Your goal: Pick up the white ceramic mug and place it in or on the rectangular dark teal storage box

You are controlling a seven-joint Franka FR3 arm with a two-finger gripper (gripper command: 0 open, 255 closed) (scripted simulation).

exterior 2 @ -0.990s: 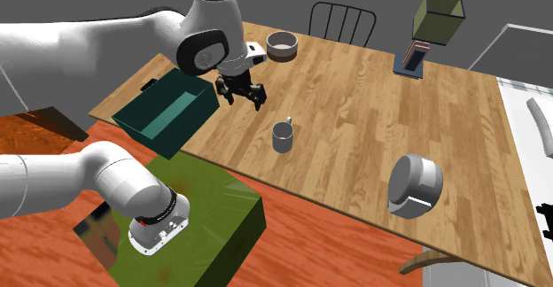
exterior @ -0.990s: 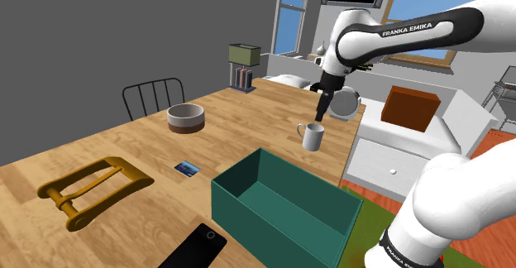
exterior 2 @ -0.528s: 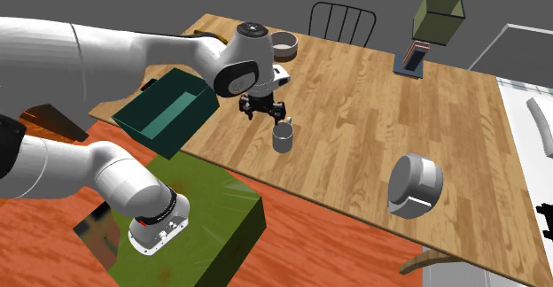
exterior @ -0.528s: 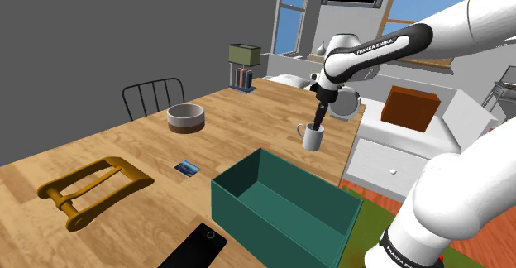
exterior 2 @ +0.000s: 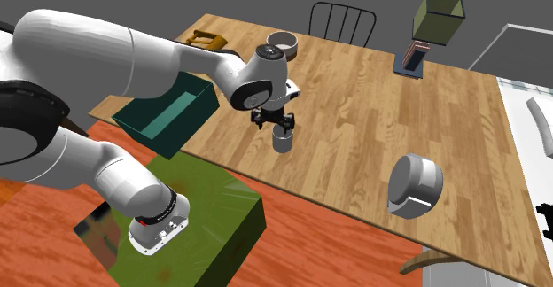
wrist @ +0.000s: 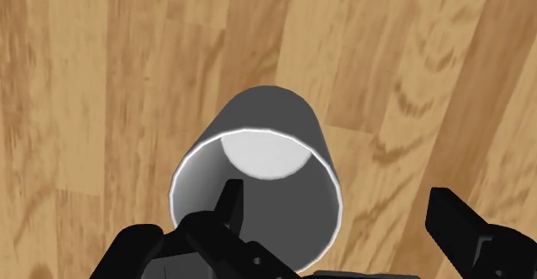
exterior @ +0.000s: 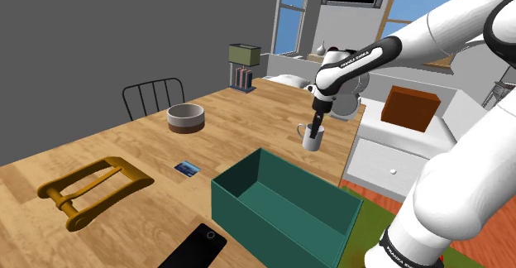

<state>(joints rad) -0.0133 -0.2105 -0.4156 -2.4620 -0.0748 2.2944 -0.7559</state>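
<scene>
Mug (exterior: 312, 139) is plain pale grey, a straight cylinder with a small handle. It stands upright on the wooden table (exterior: 231, 126) near the edge, apart from the dark teal storage box (exterior: 265, 229). My gripper (wrist: 336, 195) is wide open, one finger inside the mug and the other outside.

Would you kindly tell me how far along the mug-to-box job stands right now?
Done: the black two-finger gripper is down at the upright white mug, open, one finger inside its rim and one outside. In hand: the grasp, not yet closed; the mug stands on the wooden table. Left: closing, lifting, carrying it to the rectangular dark teal storage box and setting it inside.
</scene>
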